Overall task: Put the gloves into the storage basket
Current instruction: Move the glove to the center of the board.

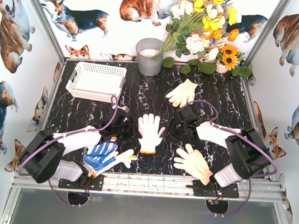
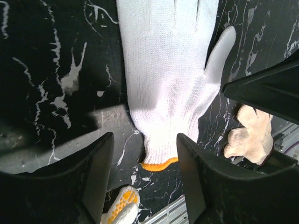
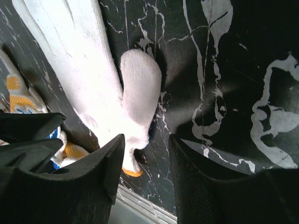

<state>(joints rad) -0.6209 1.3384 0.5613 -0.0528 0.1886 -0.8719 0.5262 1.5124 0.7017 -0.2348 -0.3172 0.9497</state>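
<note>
Table (image 1: 231,104): black top with white marble veining. Taken from its centre in the overhead view:
- white glove (image 1: 150,132) at centre, lying flat
- pale yellow glove (image 1: 182,92), 1 o'clock
- peach glove (image 1: 193,163), 5 o'clock
- blue-patterned glove (image 1: 100,157), 7 o'clock, near edge
- white lattice basket (image 1: 99,66), 10 o'clock
- grey bucket (image 1: 149,58), 12 o'clock
- flowers (image 1: 228,56), back right corner

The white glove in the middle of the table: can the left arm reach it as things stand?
Probably yes. The left gripper is open just at the cuff of the white glove, nothing between them. The right gripper stands close at its thumb side and might crowd it.
</note>
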